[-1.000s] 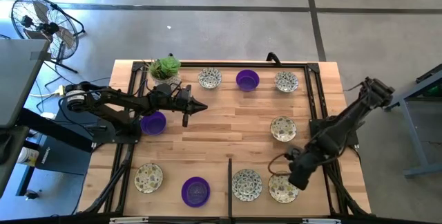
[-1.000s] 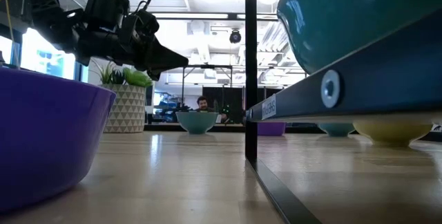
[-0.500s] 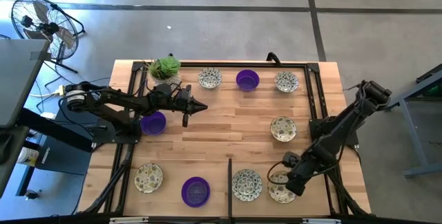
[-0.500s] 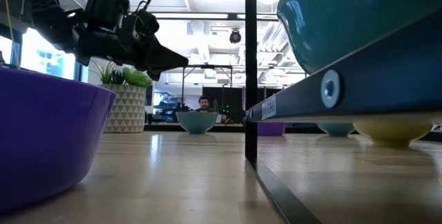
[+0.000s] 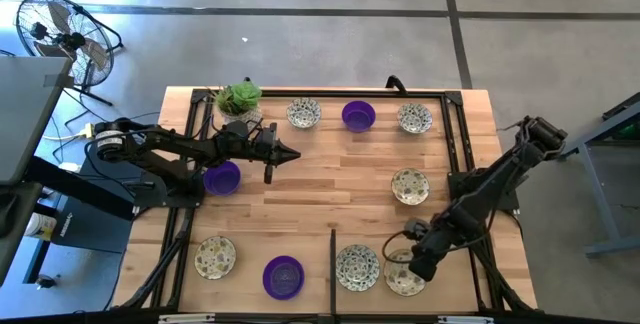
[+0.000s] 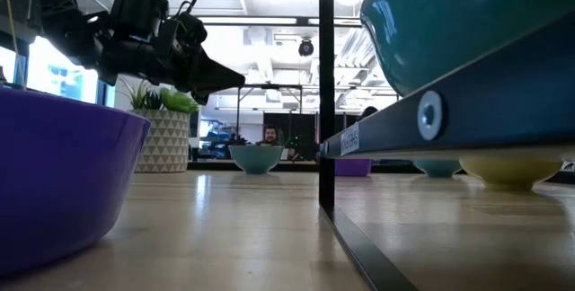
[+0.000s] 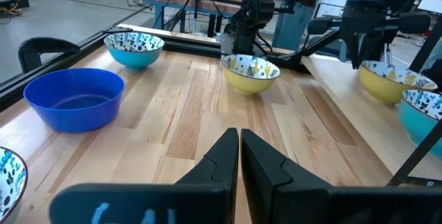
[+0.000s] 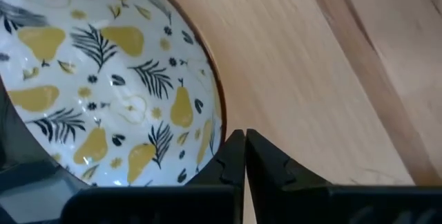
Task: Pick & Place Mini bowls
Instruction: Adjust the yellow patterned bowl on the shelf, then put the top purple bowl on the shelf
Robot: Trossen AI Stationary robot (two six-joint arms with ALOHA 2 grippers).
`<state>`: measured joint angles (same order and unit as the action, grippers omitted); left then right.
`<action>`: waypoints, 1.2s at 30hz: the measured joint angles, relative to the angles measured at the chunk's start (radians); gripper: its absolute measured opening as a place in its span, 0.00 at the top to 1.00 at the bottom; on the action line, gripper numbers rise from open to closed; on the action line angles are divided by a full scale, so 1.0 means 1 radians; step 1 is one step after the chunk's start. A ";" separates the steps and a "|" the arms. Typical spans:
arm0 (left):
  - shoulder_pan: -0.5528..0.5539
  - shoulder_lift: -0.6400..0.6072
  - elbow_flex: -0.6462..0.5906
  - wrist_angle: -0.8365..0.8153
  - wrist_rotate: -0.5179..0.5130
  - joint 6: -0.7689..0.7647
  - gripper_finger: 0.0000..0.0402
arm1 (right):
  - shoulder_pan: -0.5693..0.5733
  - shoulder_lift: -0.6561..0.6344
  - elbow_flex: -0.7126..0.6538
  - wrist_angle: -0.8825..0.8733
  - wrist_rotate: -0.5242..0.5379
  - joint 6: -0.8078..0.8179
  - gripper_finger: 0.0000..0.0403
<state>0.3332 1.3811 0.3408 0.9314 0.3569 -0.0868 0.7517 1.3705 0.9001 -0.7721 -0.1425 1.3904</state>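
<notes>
Several mini bowls stand on their bases on the wooden table (image 5: 320,194): purple ones (image 5: 358,115) (image 5: 222,177) (image 5: 284,276) and patterned ones (image 5: 303,114) (image 5: 410,186) (image 5: 357,267). My right gripper (image 5: 412,261) is shut and points steeply down over the near-right patterned bowl (image 5: 403,276). In the right wrist view its tips (image 8: 243,140) stand at that bowl's brown rim (image 8: 219,117), just outside the pear-patterned inside (image 8: 103,79). My left gripper (image 5: 292,154) hangs shut and level above the table's left half, holding nothing. My right gripper comes from above with shut fingers at the rim (image 8: 215,148) of the near-right patterned bowl, on the rim's outer side. Whether a finger (image 8: 224,162) touches the rim, I cannot tell. The bowl sits on a raised wooden shelf.
A potted plant (image 5: 240,99) stands at the far left corner. A thin black bar (image 5: 332,264) rises from the near edge between the purple and patterned bowls. Black rails (image 5: 455,154) run along the table's sides. Bare wood lies in the middle.
My right gripper has sunk toward the near-right patterned bowl and shifted a little toward the table's left. That bowl has shifted slightly left; the other bowls stay where they were.
</notes>
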 joint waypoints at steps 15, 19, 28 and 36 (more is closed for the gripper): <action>0.000 0.000 0.000 -0.047 0.000 -0.003 0.96 | 0.027 -0.018 0.002 -0.086 0.003 -0.045 1.00; 0.000 0.000 0.000 -0.074 -0.003 -0.014 0.96 | -0.006 -0.042 0.002 -0.098 0.067 -0.144 1.00; 0.000 0.000 0.000 -0.067 -0.006 -0.015 0.96 | -0.187 -0.148 0.002 -0.122 0.276 -0.504 1.00; 0.000 0.000 0.000 -0.014 0.023 0.021 0.96 | -0.508 -0.155 0.002 0.074 0.370 -0.893 1.00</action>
<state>0.3332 1.3811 0.3412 0.9173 0.3804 -0.0655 0.2432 1.2152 0.9020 -0.6984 0.2278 0.4972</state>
